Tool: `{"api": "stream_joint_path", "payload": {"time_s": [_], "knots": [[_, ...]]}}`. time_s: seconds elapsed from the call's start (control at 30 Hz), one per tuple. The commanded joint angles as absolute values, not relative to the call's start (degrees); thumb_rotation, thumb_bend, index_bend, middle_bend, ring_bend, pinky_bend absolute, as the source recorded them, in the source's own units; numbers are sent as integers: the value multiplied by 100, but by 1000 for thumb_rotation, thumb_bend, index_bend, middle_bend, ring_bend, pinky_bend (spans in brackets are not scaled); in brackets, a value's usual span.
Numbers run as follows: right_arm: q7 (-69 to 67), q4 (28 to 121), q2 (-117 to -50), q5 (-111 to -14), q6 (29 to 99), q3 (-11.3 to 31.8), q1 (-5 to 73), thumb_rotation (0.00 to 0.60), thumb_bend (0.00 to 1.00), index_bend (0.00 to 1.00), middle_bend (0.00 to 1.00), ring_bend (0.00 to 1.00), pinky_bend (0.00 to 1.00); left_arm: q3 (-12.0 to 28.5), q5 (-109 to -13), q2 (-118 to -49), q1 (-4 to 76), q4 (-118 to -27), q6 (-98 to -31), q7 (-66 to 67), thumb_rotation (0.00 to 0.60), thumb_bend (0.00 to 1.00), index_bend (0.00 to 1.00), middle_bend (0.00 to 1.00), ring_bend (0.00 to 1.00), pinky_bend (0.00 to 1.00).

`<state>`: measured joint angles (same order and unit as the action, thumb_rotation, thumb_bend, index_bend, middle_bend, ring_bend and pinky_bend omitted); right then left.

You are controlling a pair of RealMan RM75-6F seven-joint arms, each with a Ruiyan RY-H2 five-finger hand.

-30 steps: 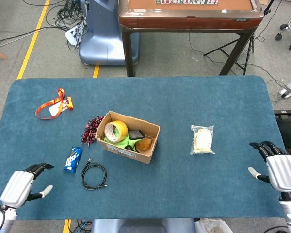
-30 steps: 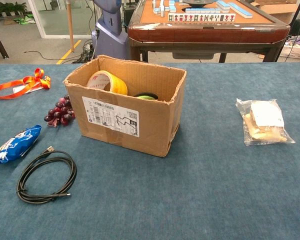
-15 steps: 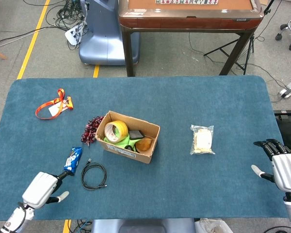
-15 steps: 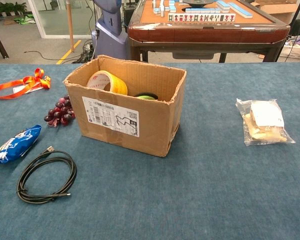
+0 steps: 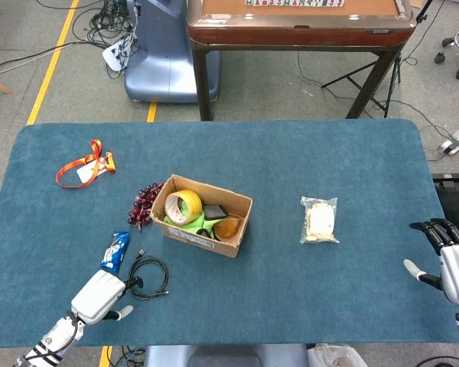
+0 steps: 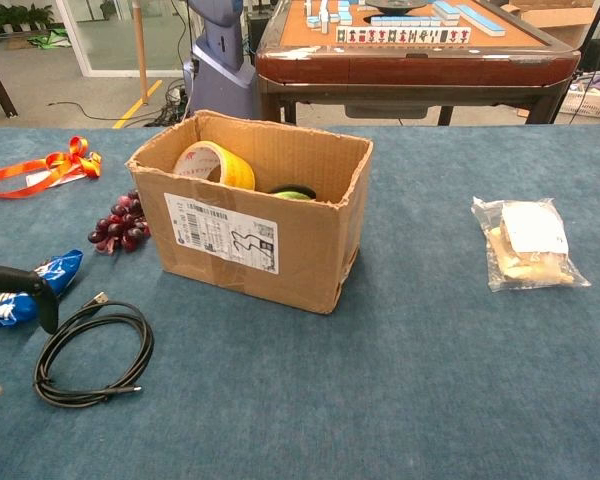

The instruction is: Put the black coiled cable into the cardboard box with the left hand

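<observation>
The black coiled cable [image 5: 149, 276] [image 6: 92, 352] lies flat on the blue table, left of and in front of the cardboard box [image 5: 201, 216] [image 6: 250, 220]. The box stands open on top and holds a yellow tape roll [image 5: 183, 205] and other items. My left hand [image 5: 103, 297] sits near the table's front edge, just left of the cable, fingers apart and reaching toward the coil; its dark fingertips [image 6: 25, 285] show at the chest view's left edge, holding nothing. My right hand [image 5: 451, 264] hovers open at the table's far right edge.
A blue snack packet [image 5: 115, 251] lies just left of the cable. Dark grapes [image 5: 144, 204] rest by the box's left side, and an orange ribbon [image 5: 86, 165] lies farther back left. A clear bagged item [image 5: 320, 219] sits right of the box.
My left hand has travelled right along the front edge to the cable's side and entered the chest view. The right hand drifted slightly outward. The cable has not moved.
</observation>
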<state>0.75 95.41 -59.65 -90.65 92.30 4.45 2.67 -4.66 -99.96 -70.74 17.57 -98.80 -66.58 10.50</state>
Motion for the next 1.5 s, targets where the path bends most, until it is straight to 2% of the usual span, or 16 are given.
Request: {"api": "stream_joint_path", "payload": {"time_s": [0.03, 0.6, 1.5], "knots": [[79, 9550, -5957, -9066, 9227, 446, 265, 600, 2, 333, 360, 234, 437, -387, -9801, -7263, 1848, -9764, -6496, 1214, 600, 203, 393, 1000, 970, 1000], [69, 9573, -5934, -9098, 9225, 452, 253, 600, 3, 333, 360, 234, 437, -332, -8971, -7482, 2103, -9781, -5913, 1650, 600, 204, 387, 1000, 966, 1000], [77, 9584, -5939, -9081, 9142, 453, 270, 600, 3, 334, 360, 234, 437, -404, -8122, -7812, 2269, -9555, -5579, 2086, 600, 204, 418, 1000, 961, 1000]]}}
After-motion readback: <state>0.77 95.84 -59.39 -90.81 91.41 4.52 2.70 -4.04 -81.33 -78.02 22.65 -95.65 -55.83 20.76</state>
